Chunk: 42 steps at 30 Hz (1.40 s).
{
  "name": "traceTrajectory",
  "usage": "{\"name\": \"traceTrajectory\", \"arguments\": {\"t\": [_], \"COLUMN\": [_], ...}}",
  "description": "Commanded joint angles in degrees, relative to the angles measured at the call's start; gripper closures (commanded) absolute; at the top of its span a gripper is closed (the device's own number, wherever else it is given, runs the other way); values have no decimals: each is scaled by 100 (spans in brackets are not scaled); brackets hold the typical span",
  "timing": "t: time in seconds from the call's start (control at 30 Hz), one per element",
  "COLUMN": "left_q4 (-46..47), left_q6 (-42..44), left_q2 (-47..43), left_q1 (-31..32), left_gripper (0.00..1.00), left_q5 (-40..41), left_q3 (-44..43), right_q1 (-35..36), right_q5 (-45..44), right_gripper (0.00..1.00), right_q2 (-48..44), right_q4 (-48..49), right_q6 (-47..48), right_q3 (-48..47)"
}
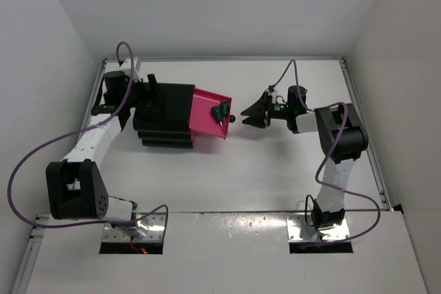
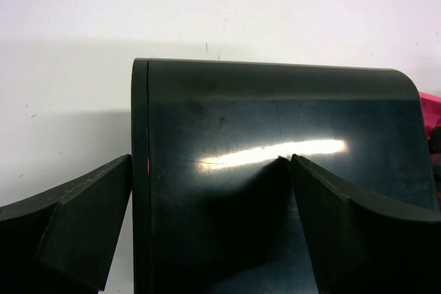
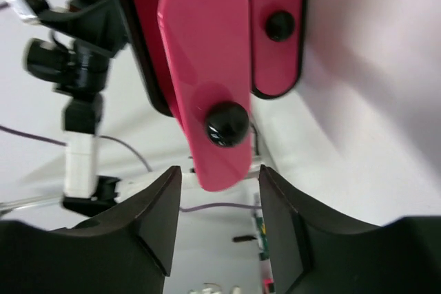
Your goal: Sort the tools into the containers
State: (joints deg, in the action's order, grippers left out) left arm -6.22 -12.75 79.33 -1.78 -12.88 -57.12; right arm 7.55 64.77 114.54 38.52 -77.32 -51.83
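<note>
The black cabinet (image 1: 165,118) stands left of centre, lying turned so its drawers face right. One pink drawer (image 1: 207,111) is pulled out and holds small dark green-handled tools (image 1: 220,109). My left gripper (image 1: 153,94) is open at the cabinet's rear; in the left wrist view (image 2: 210,163) one finger (image 2: 76,232) is past the cabinet's edge and the other lies over its glossy black side (image 2: 275,115). My right gripper (image 1: 251,113) is open and empty, just right of the drawer's black knob (image 3: 227,123), which sits just beyond its fingertips (image 3: 217,177). A shut drawer (image 3: 275,25) shows behind.
White walls enclose the table on three sides, with a raised rim (image 1: 365,135) along the right. Purple cables (image 1: 41,149) loop from both arms. The left arm (image 3: 79,67) shows behind the cabinet in the right wrist view.
</note>
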Motion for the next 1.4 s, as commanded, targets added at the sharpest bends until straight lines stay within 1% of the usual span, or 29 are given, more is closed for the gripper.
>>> {"name": "traceTrajectory", "arguments": {"t": [0.0,0.03,0.1,0.17,0.33,0.6,0.9,1.0,1.2,1.37], "left_q4": [-1391,-1391,-1391,-1391,-1391,-1391,-1391,-1391,-1391,-1391], "left_q6": [326,326,326,326,326,379,379,379,379,379], "left_q2": [206,206,206,206,206,258,373,373,373,373], "left_q1": [90,90,90,90,90,90,90,90,90,90], "left_gripper": [0,0,0,0,0,0,0,0,0,0], "left_q5": [32,32,32,32,93,93,207,207,207,207], "left_q3": [395,447,448,448,448,448,448,448,448,448], "right_q1": [18,18,79,141,203,256,458,510,563,616], "right_q5": [291,238,238,238,238,238,484,536,589,589], "right_gripper": [53,54,56,58,58,58,58,55,54,63], "right_q2": [164,426,665,911,1316,1729,1887,1888,1756,1642], "right_q4": [2772,3070,3703,3803,4171,4830,5252,5359,5420,5420], "right_q6": [-1740,-2247,-2576,-2735,-3095,-3614,-3922,-3975,-3975,-3975], "right_q3": [-143,-143,-143,-300,-354,-740,-916,-916,-732,-679]}}
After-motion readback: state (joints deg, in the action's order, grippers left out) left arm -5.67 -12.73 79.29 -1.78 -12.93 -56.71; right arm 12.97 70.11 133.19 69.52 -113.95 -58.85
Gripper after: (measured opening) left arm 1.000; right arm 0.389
